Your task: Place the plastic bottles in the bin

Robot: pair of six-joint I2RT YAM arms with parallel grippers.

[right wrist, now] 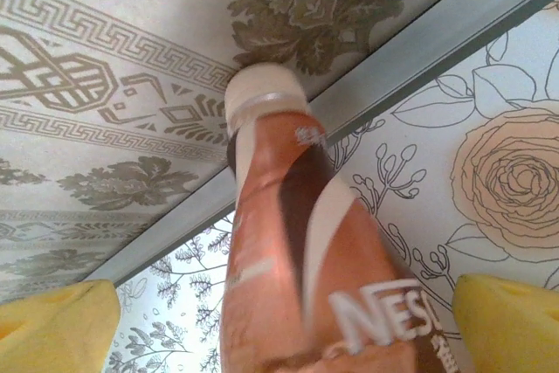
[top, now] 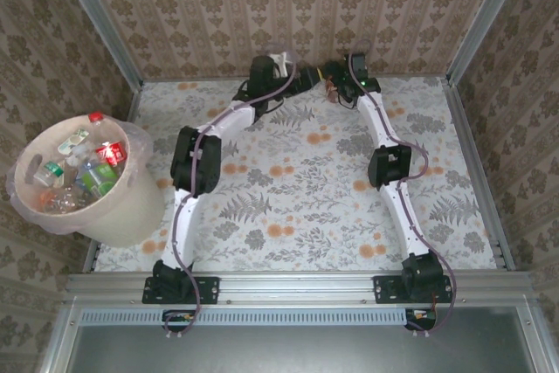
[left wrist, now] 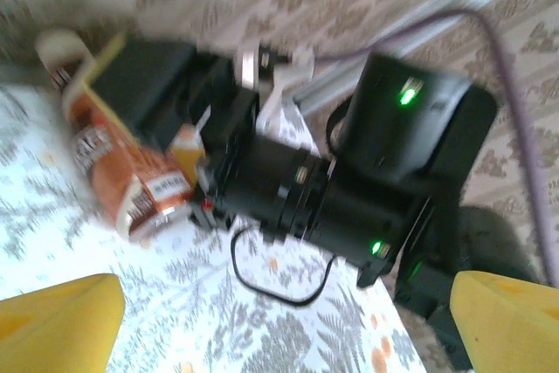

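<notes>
At the far edge of the tabletop point(top: 306, 207), by the back wall, the right claw point(right wrist: 279, 321) stands spread, with a white-capped orange-brown bottle point(right wrist: 297, 242) between its fingers. The left claw point(left wrist: 288, 321) is likewise spread and faces that bottle. Other bottles point(top: 79, 172) lie in the bin point(top: 131, 211) at the tabletop's left edge.

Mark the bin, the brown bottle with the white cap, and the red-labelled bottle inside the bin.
bin point(top: 131, 212): top view, on its outer wall.
brown bottle point(right wrist: 293, 242): right wrist view, mid-body on the label.
red-labelled bottle point(top: 111, 153): top view, on its red label.
</notes>
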